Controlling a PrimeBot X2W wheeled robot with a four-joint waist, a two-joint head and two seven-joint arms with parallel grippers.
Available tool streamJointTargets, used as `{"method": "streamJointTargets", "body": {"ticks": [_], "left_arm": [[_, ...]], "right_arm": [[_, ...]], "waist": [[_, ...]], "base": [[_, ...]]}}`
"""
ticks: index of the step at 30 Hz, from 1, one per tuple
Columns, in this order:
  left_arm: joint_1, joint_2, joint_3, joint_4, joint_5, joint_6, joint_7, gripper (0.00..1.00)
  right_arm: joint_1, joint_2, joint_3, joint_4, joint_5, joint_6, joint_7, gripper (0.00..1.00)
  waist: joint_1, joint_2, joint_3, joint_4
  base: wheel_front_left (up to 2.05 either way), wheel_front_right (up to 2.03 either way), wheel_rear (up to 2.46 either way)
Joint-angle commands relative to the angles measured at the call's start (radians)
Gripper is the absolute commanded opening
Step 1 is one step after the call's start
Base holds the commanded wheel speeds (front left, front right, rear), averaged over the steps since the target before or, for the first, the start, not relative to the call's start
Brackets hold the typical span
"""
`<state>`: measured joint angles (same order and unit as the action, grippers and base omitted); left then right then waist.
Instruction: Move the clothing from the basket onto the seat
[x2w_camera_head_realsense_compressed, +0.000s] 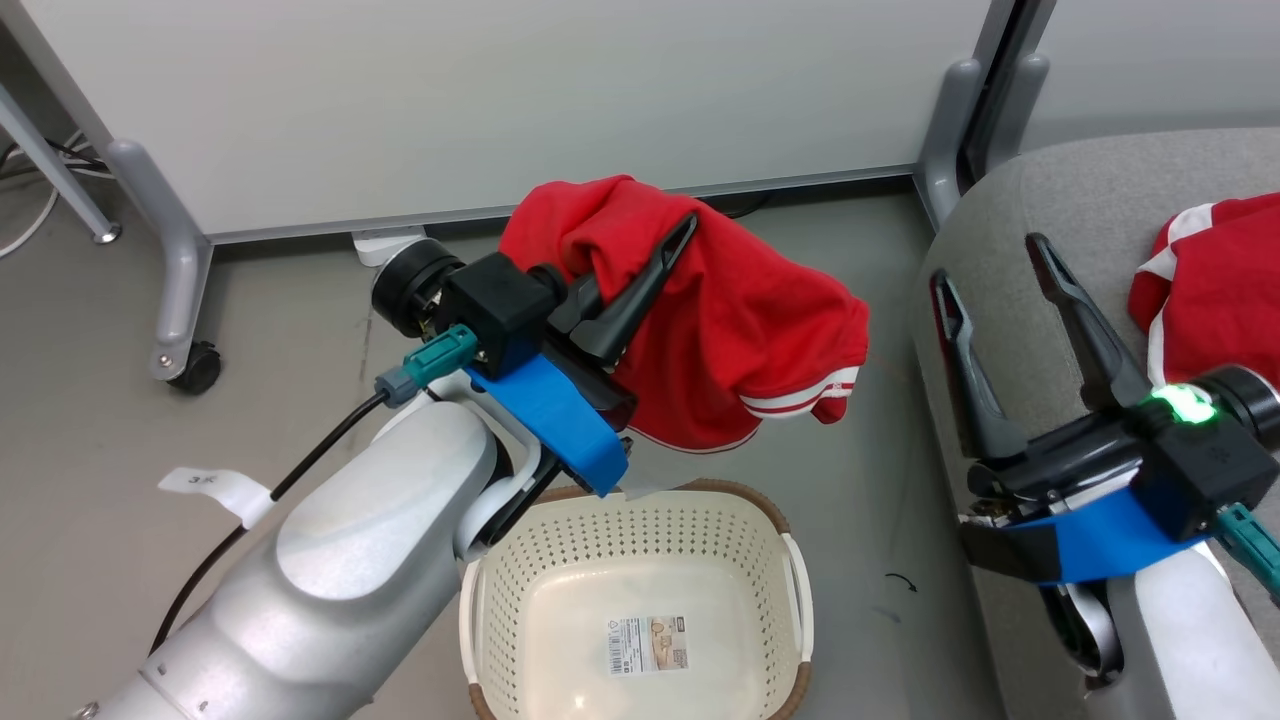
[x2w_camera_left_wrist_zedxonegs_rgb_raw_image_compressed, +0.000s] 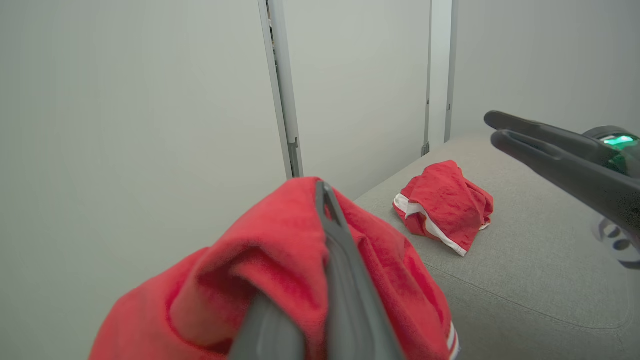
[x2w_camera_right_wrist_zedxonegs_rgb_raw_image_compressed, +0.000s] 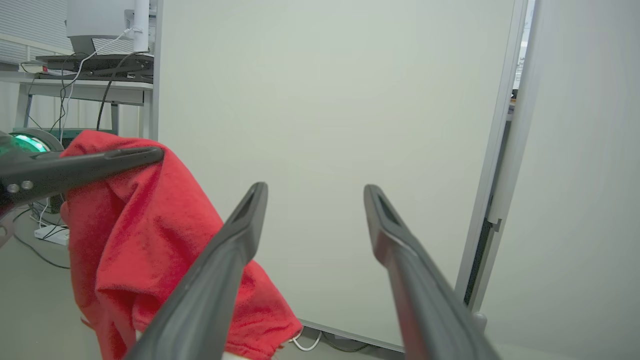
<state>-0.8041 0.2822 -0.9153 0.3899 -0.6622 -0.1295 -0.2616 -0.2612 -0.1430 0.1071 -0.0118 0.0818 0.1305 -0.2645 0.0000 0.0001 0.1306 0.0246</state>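
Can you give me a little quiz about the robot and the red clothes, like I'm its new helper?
1. True or false: the cream-white perforated plastic basket has no clothing in it.
2. Which tool is shut on the hanging red fabric garment with white stripes? A) left B) right C) both
3. Fill in: the other crumpled red garment lies on the light grey fabric ____.
Key: 1 true. 2 A: the left tool grips it, the right tool stands open. 3 seat.
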Motion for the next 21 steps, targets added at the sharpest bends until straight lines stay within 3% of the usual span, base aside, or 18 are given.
{"method": "streamJointTargets", "body": {"ticks": [1,12,17,21], "left_arm": [[-0.001,-0.003,0.001,0.0,0.004,-0.001,-0.005,0.0],[-0.018,-0.045,-0.033,-0.002,0.025,-0.001,-0.005,0.0],[-0.027,-0.065,-0.061,-0.003,0.031,-0.001,-0.005,0.0],[-0.035,-0.076,-0.078,-0.005,0.029,-0.001,-0.005,0.0]], "right_arm": [[-0.039,-0.036,0.041,0.004,0.008,0.0,0.001,1.0],[-0.237,-0.204,0.317,0.17,0.087,0.0,0.001,1.0],[-0.312,-0.255,0.47,0.269,0.158,0.0,0.001,1.0],[-0.348,-0.271,0.526,0.311,0.194,0.0,0.001,1.0]], "waist": [[0.0,-0.0001,0.004,0.003],[0.0,-0.0001,0.022,0.035],[0.0,-0.0001,0.028,0.047],[0.0,-0.0001,0.03,0.052]], "base": [[0.0,0.0,0.0],[0.0,0.0,0.0],[0.0,0.0,0.0],[0.0,0.0,0.0]]}}
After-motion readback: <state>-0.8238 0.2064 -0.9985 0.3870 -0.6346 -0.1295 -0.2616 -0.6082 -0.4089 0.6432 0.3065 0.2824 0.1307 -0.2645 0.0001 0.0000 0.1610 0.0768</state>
